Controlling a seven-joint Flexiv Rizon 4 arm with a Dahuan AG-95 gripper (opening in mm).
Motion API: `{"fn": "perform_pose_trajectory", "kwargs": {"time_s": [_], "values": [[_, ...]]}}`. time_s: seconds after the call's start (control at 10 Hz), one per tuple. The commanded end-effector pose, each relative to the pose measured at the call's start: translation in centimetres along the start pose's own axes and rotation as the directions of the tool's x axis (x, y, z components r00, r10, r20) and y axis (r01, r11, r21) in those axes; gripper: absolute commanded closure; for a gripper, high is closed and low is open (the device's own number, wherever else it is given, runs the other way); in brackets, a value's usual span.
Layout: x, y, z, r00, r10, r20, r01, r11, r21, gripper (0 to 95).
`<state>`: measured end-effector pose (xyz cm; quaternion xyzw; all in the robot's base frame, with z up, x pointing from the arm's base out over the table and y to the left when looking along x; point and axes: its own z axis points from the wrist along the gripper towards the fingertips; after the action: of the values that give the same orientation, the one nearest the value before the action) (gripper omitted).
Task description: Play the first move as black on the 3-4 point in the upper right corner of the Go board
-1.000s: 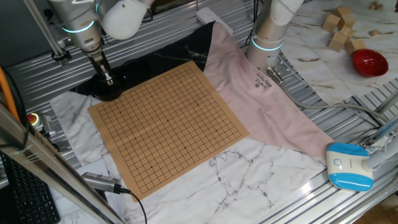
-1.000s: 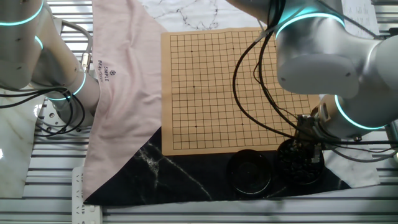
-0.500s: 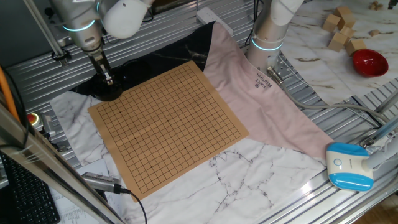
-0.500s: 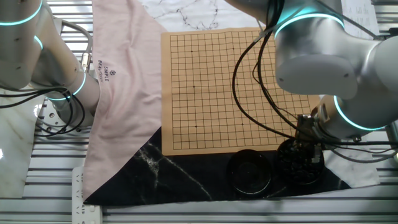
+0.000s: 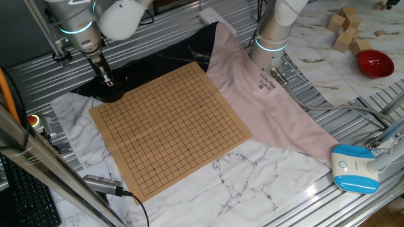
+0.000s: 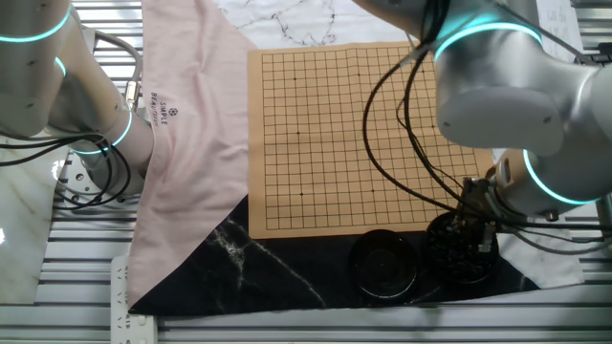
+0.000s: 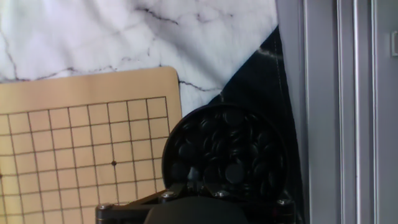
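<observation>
The tan board (image 5: 170, 126) with its black grid lies flat with no stones on it; it also shows in the other fixed view (image 6: 368, 139) and the hand view (image 7: 81, 155). A round black bowl of black stones (image 7: 227, 152) stands on black cloth just off one board corner (image 6: 459, 250). My gripper (image 5: 108, 80) hangs straight over this bowl (image 6: 475, 218), fingers close together. In the hand view only the gripper's dark body shows at the bottom edge. The fingertips are hidden, and I cannot see whether a stone is between them.
A second black bowl or lid (image 6: 384, 263) sits beside the stone bowl. A pink cloth (image 5: 265, 101) lies along one board side. Another arm's base (image 5: 273, 38) stands behind it. Wooden blocks (image 5: 344, 28), a red bowl (image 5: 375, 63) and a blue-white device (image 5: 355, 167) lie far off.
The arm's upper links have shifted slightly. The gripper stays over the stone bowl, at most a little higher.
</observation>
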<state>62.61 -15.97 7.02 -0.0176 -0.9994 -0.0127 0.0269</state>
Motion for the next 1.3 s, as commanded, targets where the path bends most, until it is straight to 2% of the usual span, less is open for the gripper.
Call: {"fn": "perform_pose_trajectory", "kwargs": {"time_s": [0.1, 0.4, 0.6, 0.7, 1.3], "values": [[-0.2, -0.2, 0.2, 1.0, -0.004, 0.007, 0.004, 1.0, 0.005, 95.0], [-0.8, -0.4, 0.7, 1.0, -0.009, 0.02, 0.009, 1.0, 0.0, 95.0], [-0.8, -0.4, 0.9, 1.0, -0.016, 0.015, 0.016, 1.0, -0.002, 95.0], [-0.8, -0.4, 0.9, 1.0, -0.023, 0.012, 0.023, 1.0, -0.003, 76.0], [0.1, -0.5, 1.5, 0.999, -0.047, 0.006, 0.047, 0.999, -0.005, 76.0]]}}
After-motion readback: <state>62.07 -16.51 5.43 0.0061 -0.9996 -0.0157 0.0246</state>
